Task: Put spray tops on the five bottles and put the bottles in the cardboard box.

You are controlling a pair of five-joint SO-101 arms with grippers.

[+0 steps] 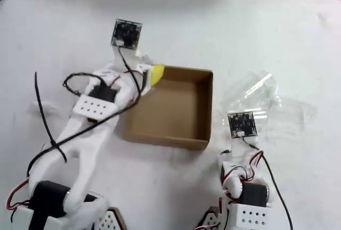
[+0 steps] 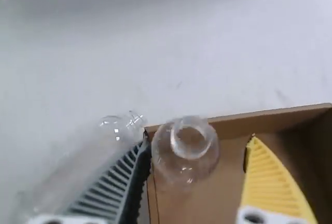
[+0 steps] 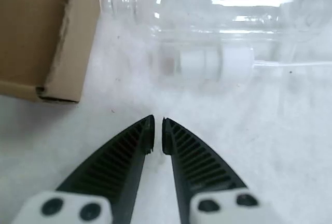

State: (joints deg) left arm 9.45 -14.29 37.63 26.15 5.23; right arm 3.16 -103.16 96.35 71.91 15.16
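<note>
Left wrist view: open-necked bottle (image 2: pixel 184 149) between jaws at cardboard box (image 2: pixel 280 123) corner.

Clear uncapped bottle (image 2: pixel 184 149) at cardboard box (image 1: pixel 209 107) corner

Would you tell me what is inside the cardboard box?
The cardboard box is bare except one corner, where a clear bottle sits between the left gripper's open fingers, covering what lies beneath.

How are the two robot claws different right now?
The left gripper has one grey and one yellow finger, spread wide at the cardboard box corner, either side of a clear bottle. The right gripper has two black fingers, nearly shut, above the table. Both have ridged fingers.
</note>
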